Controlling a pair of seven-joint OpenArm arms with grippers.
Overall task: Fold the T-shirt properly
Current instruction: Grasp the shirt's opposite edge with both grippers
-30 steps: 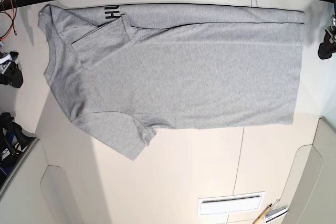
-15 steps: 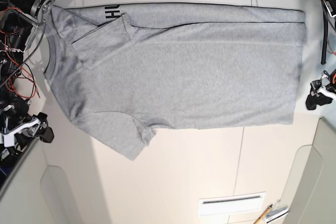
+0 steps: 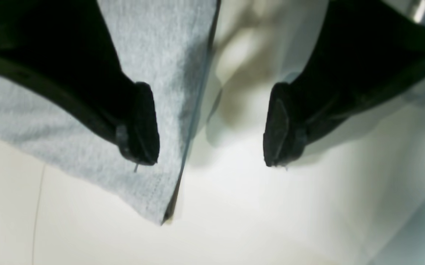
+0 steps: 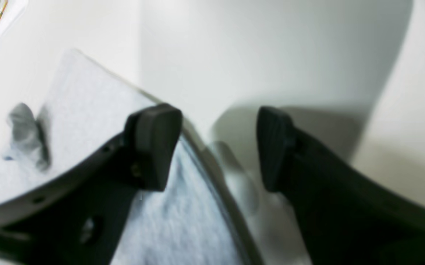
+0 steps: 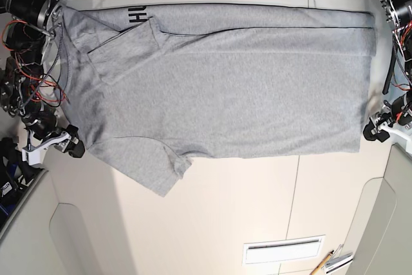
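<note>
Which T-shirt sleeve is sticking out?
The lower-left sleeve in the base view, farther from the black letters. The other sleeve lies folded in on top of the T-shirt.

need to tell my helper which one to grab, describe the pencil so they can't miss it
On the pale tabletop, look past the white rectangular panel towards the tabletop's lower-right corner. The thin yellow-orange pencil-like stick slants there, yellowish where its dark-and-white neighbour isn't.
</note>
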